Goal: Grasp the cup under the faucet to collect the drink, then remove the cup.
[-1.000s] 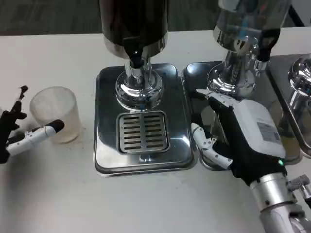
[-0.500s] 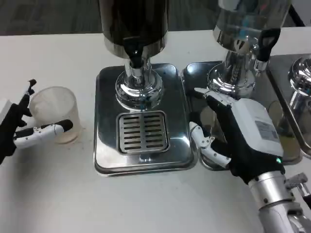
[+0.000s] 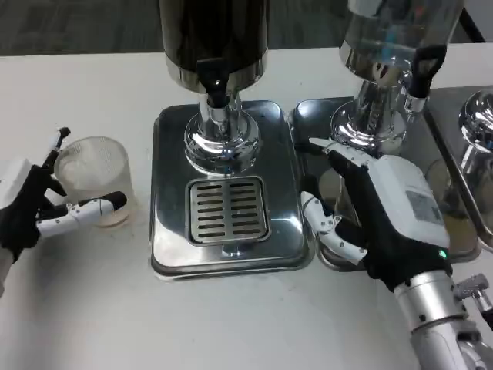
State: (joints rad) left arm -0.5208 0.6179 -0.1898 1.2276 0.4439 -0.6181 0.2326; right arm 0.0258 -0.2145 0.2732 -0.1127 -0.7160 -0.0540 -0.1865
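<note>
The left hand (image 3: 35, 206) is cut off by the picture's left edge, so its arm cannot be seen. Its fingers cover part of the cup (image 3: 94, 179), and you cannot tell if they press on it. The dark drink tank (image 3: 213, 38) and the clear tank (image 3: 400, 27) are cut off at the top. The right hand (image 3: 381, 220) hides part of the right tray (image 3: 308, 123). The right forearm (image 3: 439, 324) runs off the bottom edge.

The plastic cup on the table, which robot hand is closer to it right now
Left. The left robot hand sits right at the plastic cup, fingers on either side. The right robot hand is far across, past the drip tray.
</note>
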